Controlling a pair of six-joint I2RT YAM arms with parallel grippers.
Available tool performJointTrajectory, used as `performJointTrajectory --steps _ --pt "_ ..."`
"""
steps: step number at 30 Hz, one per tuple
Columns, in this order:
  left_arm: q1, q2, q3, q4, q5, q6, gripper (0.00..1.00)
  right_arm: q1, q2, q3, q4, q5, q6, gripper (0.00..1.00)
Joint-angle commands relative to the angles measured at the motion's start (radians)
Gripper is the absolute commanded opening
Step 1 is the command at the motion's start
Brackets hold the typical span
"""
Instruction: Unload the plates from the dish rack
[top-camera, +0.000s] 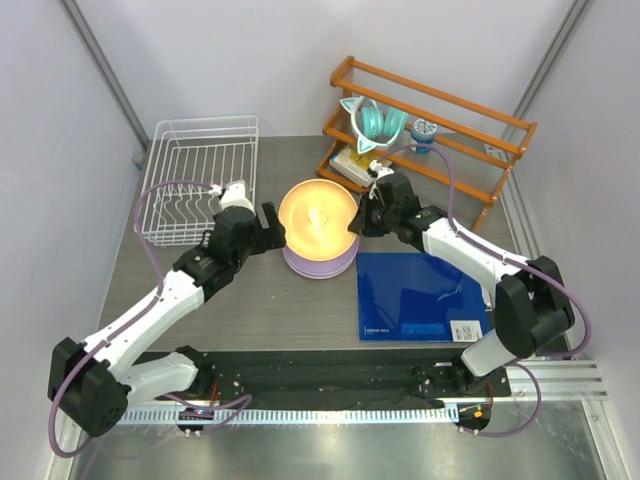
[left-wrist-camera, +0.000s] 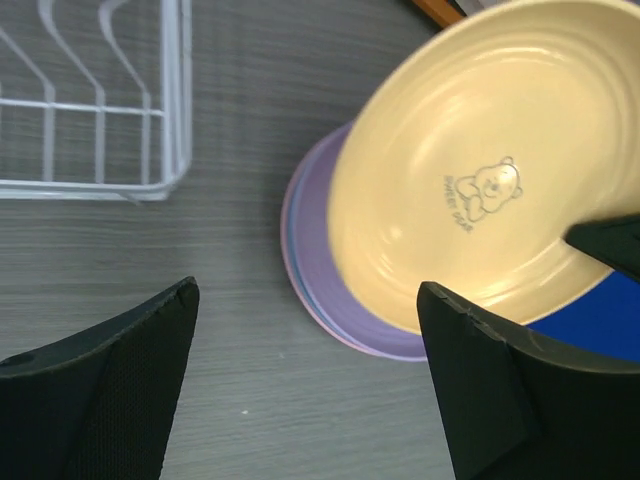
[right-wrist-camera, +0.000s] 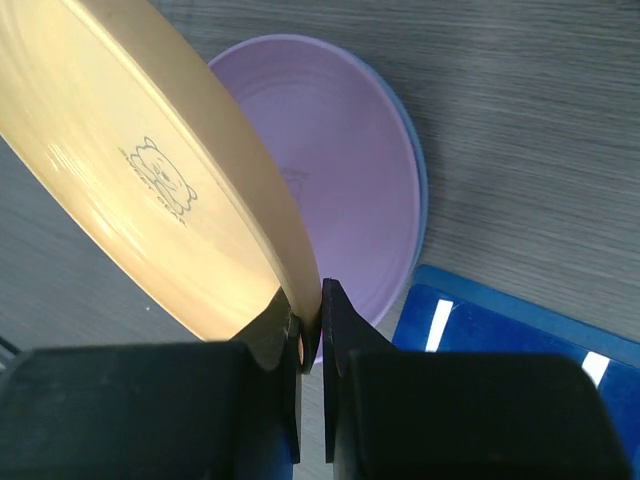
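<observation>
A yellow-orange plate (top-camera: 318, 220) with a small bear print hangs tilted over a stack of plates, the lavender plate (top-camera: 322, 266) on top. My right gripper (top-camera: 360, 222) is shut on the yellow plate's right rim; the right wrist view shows that rim (right-wrist-camera: 285, 235) pinched between the fingertips. Blue and pink edges (left-wrist-camera: 292, 240) peek out under the lavender plate (left-wrist-camera: 335, 290). My left gripper (top-camera: 272, 228) stands open just left of the yellow plate (left-wrist-camera: 480, 170), with only tabletop between its fingers (left-wrist-camera: 150, 360). The white wire dish rack (top-camera: 200, 170) at the back left holds no plates.
An orange wooden shelf rack (top-camera: 440, 130) at the back right carries a white basket of teal dishes (top-camera: 372, 124) and a small spool (top-camera: 423, 130). A blue mat (top-camera: 420, 295) lies right of the plate stack. Grey walls close in on both sides.
</observation>
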Motion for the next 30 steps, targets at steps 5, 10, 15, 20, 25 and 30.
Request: performJointTrajectory --steps 5,10,15,20,25,30 --pt "-0.001 -0.196 -0.076 0.025 -0.336 0.145 0.95 -0.025 0.090 0.137 -0.111 0.017 0.002 0.02" --pt "-0.001 -0.268 -0.165 0.082 -0.424 0.185 0.97 -0.026 0.156 0.175 -0.145 -0.007 0.011 0.03" --pt "-0.001 -0.282 -0.211 0.105 -0.457 0.191 1.00 -0.026 0.180 0.188 -0.148 -0.073 0.022 0.05" --pt "-0.001 -0.246 -0.211 0.109 -0.459 0.191 1.00 -0.028 0.187 0.192 -0.160 -0.112 0.013 0.26" --pt "-0.001 -0.205 -0.196 0.100 -0.457 0.186 0.99 -0.026 0.179 0.195 -0.195 -0.099 -0.004 0.38" --pt "-0.001 -0.185 -0.191 0.111 -0.462 0.183 1.00 -0.026 0.144 0.186 -0.232 -0.043 -0.024 0.42"
